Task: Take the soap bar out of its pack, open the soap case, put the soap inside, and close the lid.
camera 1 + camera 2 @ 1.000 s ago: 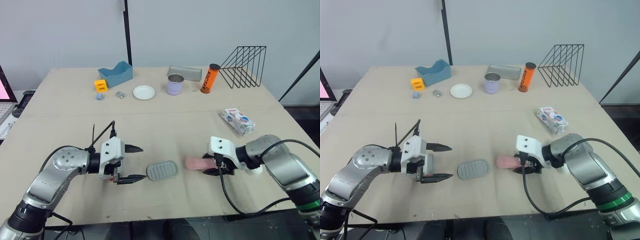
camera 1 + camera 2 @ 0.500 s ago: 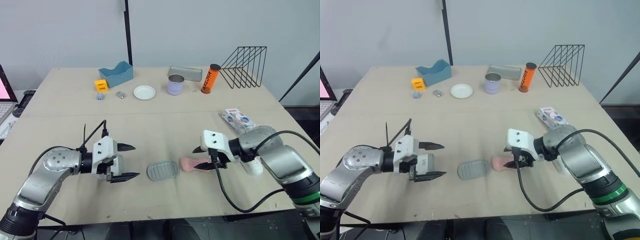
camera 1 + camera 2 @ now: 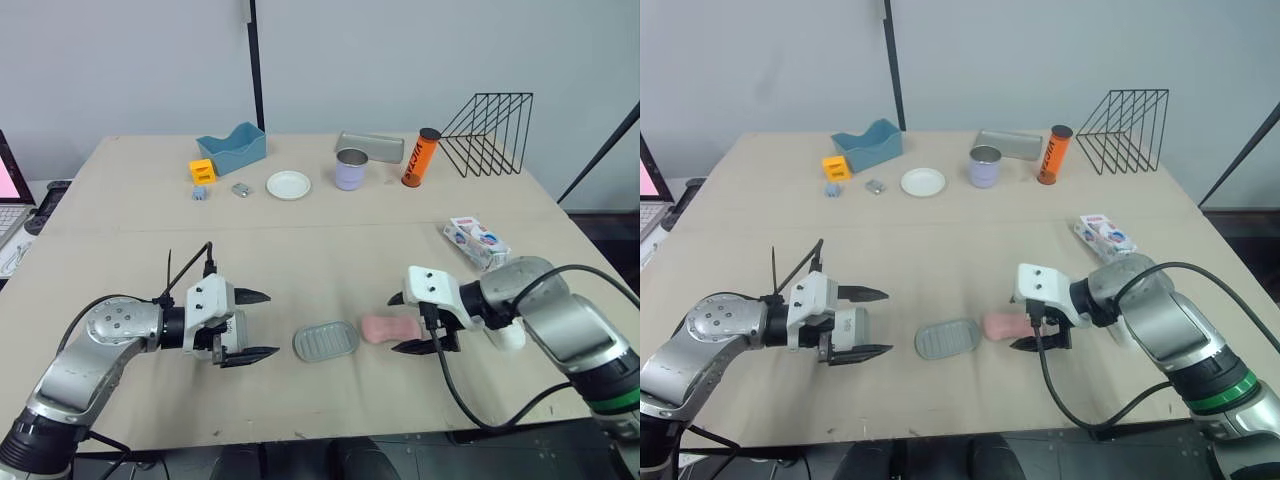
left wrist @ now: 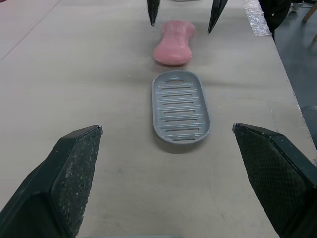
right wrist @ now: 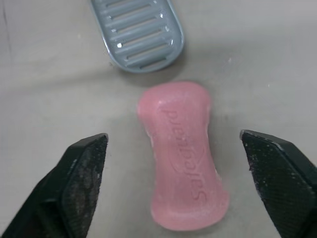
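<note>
Beige tabletop (image 3: 330, 260) under both arms. On my right gripper (image 3: 396, 323) the fingers are spread wide, flanking the pink soap bar (image 5: 183, 156) without touching it. The bar lies unwrapped near the front edge, just beside the grey soap case (image 3: 326, 340). My left gripper (image 3: 272, 323) gapes wide too, empty, on the case's other side. The soap pack (image 3: 477, 242) lies toward the right edge.

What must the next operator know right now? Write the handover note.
Left pincer: open, empty, off the left end of the soap case.
Right pincer: open, fingers straddling the soap bar, not gripping it.
The soap bar lies bare on the table, just right of the case; the pack lies farther right.
Done: soap out of its pack.
Left: put the soap in the case, which looks open, close the lid.
</note>
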### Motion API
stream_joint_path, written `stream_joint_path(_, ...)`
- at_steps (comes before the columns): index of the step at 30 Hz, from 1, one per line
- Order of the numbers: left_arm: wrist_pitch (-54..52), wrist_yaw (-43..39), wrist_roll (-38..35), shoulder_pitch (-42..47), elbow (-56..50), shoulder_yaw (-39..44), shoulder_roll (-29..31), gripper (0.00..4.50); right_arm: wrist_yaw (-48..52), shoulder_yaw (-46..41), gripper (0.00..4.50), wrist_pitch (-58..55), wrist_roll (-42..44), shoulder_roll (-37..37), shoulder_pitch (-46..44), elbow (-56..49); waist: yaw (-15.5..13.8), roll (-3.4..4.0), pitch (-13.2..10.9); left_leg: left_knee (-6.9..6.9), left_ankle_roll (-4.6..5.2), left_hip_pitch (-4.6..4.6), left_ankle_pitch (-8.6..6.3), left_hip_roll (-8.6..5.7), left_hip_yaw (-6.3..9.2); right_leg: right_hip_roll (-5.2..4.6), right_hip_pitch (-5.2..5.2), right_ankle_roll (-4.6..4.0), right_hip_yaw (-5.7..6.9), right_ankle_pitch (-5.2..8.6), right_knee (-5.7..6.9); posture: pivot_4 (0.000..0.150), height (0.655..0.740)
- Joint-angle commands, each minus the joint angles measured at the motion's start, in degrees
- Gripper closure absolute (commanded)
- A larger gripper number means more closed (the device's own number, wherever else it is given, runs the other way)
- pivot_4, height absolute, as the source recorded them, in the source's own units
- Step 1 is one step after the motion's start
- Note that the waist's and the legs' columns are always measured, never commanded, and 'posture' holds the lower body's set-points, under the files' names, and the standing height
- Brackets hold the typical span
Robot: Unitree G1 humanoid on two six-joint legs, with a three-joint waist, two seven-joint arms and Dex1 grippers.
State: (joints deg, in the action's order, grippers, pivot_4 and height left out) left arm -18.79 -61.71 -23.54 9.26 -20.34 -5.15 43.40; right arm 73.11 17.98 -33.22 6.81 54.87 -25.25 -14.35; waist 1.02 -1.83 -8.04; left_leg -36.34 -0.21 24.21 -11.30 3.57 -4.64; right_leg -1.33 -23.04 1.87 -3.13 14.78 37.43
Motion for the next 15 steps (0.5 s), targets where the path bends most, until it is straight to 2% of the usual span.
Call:
stream_joint_path(1, 0.62, 0.00, 0.04, 0.93, -0.96, 0.45, -0.12, 0.00, -1.20, 1.10, 0.10, 0.24, -2.58, 0.76, -0.11, -0.18, 0.06, 0.00, 0.00, 0.00, 0.00, 0.00, 0.00, 0.00, -0.02, 0.00, -0.01, 0.00, -0.02, 0.00, 0.00, 0.150, 0.7393)
stream_joint_path(9, 0.65, 0.03, 0.55, 0.93, -0.93, 0.61, 0.28, 0.00, -2.50, 2.73, 0.10, -1.21, -4.45, -2.16, -2.52, 4.03, 0.10, 0.00, 0.00, 0.00, 0.00, 0.00, 0.00, 0.01, -0.03, 0.01, -0.03, 0.00, -0.01, 0.00, 0.00, 0.150, 0.7393)
stream_joint_path(10, 0.64, 0.01, 0.65, 1.04, -0.87, 0.57, 0.27, 0.00, -2.63, 3.07, 0.47, -1.35, -4.64, -2.60, -2.59, 4.42, 0.10, 0.00, 0.00, 0.00, 0.00, 0.00, 0.00, 0.01, -0.03, 0.02, -0.03, 0.01, -0.01, 0.00, 0.00, 0.150, 0.7393)
stream_joint_path(12, 0.66, -0.10, 0.84, 1.33, -0.66, 0.47, 0.22, 0.00, -2.59, 3.60, 0.90, -0.97, -5.16, -2.78, -2.67, 4.82, 0.07, 0.00, 0.00, 0.00, 0.00, 0.00, 0.00, 0.01, -0.02, 0.02, -0.02, 0.01, -0.01, 0.00, 0.00, 0.150, 0.7393)
stream_joint_path(13, 0.66, -0.14, 0.92, 1.42, -0.58, 0.44, 0.17, 0.00, -2.37, 3.70, 1.54, -0.88, -5.31, -2.63, -2.59, 4.78, 0.06, 0.00, 0.00, 0.00, 0.00, 0.00, 0.00, -0.01, -0.03, 0.01, -0.02, 0.02, -0.01, 0.00, 0.00, 0.150, 0.7393)
stream_joint_path(15, 0.71, -0.22, 1.05, 1.59, -0.45, 0.38, 0.09, 0.00, -2.05, 3.69, 2.05, -1.30, -5.17, -2.43, -2.48, 4.57, 0.04, 0.00, 0.00, 0.00, 0.00, 0.00, 0.00, -0.01, -0.03, 0.01, -0.02, 0.02, -0.01, 0.00, 0.00, 0.150, 0.7393)
